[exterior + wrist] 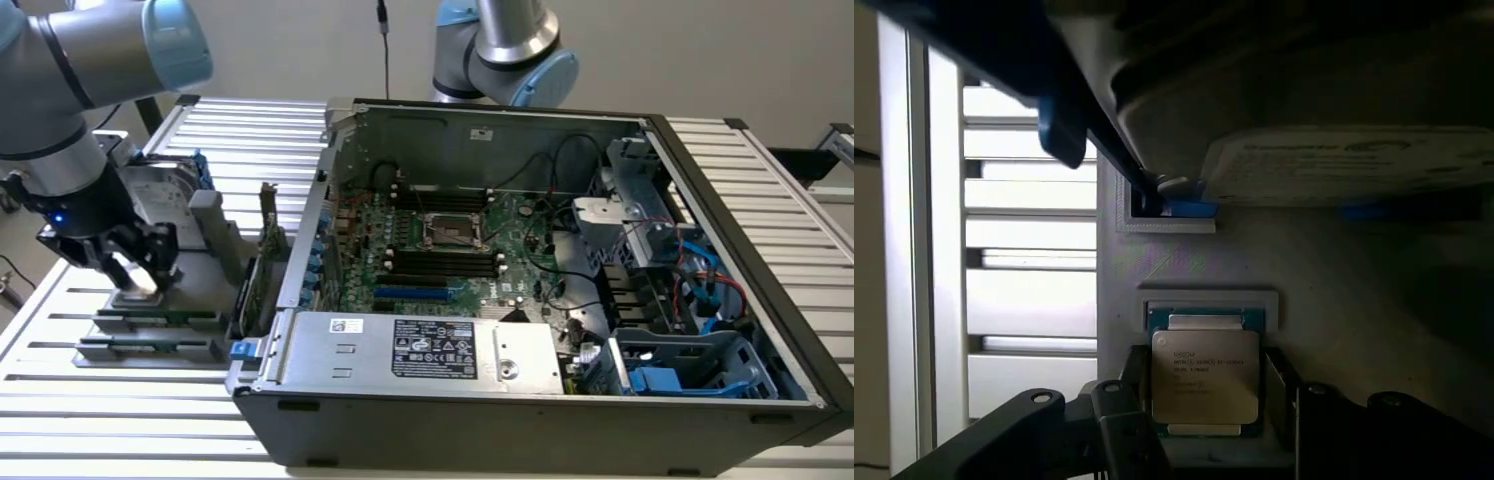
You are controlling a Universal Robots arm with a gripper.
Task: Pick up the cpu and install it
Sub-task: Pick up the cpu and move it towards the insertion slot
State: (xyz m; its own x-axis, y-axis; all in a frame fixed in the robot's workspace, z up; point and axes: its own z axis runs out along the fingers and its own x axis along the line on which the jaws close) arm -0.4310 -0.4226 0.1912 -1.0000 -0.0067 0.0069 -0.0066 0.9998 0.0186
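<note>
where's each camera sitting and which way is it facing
exterior view: off the arm, raised, looking down into the open computer case; the arm and gripper stand at the exterior view's left.
wrist view: on the wrist, looking down past its fingers at the cpu lying in its holder.
shared: the gripper, closed on the cpu beside the case.

Silver cpu (1204, 375) with green rim and dark print; white slatted surface (1029, 300); blue bracket (1189, 208); green motherboard (523, 222).
</note>
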